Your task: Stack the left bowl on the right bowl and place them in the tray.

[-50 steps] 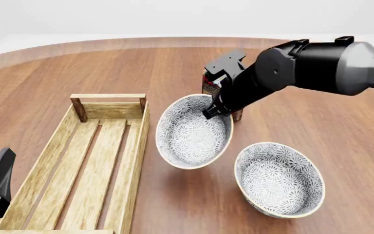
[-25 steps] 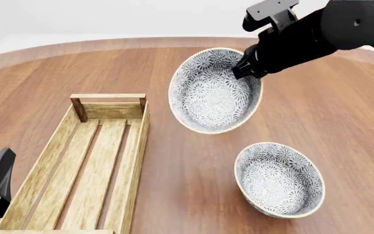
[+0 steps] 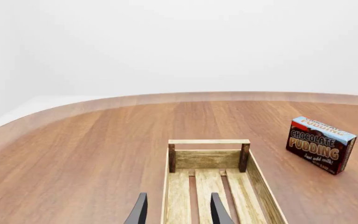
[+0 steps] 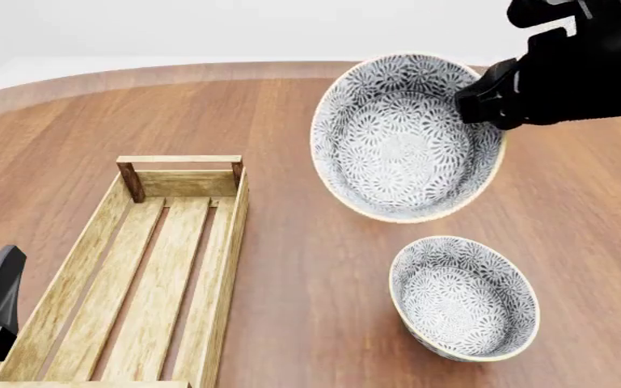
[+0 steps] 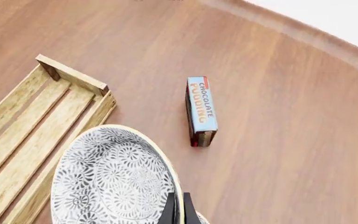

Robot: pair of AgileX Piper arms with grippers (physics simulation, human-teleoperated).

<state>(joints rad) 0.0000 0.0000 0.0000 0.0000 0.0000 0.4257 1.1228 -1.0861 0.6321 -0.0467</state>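
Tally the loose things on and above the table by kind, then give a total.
Patterned bowls: 2, one held up by the right hand, one on the table
Wooden tray: 1
Pudding box: 1
Total: 4

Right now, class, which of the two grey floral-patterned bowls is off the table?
The tilted grey floral-patterned bowl, gripped at its rim by the right fingers; the other patterned bowl sits on the table.
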